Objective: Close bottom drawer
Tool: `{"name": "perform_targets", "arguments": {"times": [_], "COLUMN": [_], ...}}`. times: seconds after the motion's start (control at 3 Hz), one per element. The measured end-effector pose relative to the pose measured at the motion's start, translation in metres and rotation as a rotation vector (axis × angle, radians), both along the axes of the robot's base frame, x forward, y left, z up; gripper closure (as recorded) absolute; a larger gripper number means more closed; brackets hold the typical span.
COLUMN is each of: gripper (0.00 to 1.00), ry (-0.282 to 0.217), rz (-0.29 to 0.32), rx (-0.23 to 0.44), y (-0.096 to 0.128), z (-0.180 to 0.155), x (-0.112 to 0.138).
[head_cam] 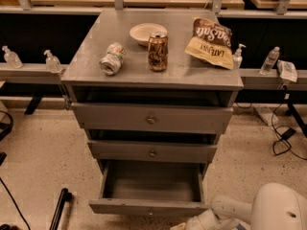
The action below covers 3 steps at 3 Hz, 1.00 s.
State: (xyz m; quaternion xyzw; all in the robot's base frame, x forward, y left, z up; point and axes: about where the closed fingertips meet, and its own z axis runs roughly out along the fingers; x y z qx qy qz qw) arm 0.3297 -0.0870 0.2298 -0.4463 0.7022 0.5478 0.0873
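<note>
The bottom drawer [148, 206] is the lowest of three grey drawers in the cabinet [192, 74]. It is pulled far out, and its empty grey box shows from above. Its slim front panel faces me near the lower edge of the camera view. My gripper [180, 225] sits at the very bottom edge, just below and right of the drawer's front panel, mostly cut off by the frame. My white arm [230, 212] runs to it from the lower right. The middle drawer [152, 152] and the top drawer [151, 120] each stand slightly out.
On the cabinet top are a bowl [146, 32], a brown can [157, 51], a crushed can [111, 59] and a chip bag [211, 43]. Small bottles [52, 61] stand on side rails. Cables [283, 138] lie on the floor at right. A black pole [60, 207] is at lower left.
</note>
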Motion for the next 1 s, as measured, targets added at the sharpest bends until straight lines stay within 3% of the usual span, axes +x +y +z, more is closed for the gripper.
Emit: {"name": "perform_targets", "arguments": {"times": [0.33, 0.67, 1.0], "gripper": [0.13, 0.36, 0.59], "ry": [-0.09, -0.219, -0.3], "rz": [-0.025, -0.1, -0.147], "rx": [0.044, 0.088, 0.083], "y": [0.008, 0.009, 0.015], "z": [0.0, -0.004, -0.006], "x": [0.004, 0.016, 0.032]}}
